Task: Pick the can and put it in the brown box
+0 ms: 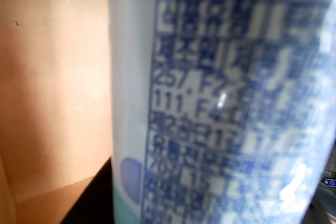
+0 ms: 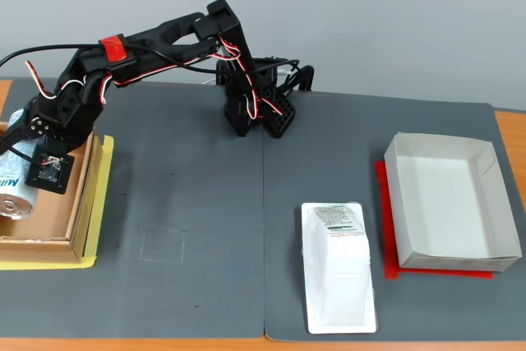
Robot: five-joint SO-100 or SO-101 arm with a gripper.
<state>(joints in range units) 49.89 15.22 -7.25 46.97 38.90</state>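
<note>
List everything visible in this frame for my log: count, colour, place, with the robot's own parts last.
can: one, white with blue print, silver end, at the gripper just over the brown box at the fixed view's left edge
brown box: one, cardboard, far left, on a yellow sheet
tray pack: one, white plastic, front centre of the mat
white box: one, empty, right, on a red sheet
mat: dark grey, covering the table
arm: one, black, reaching left over the brown box
gripper: at the can; open or shut cannot be told
</note>
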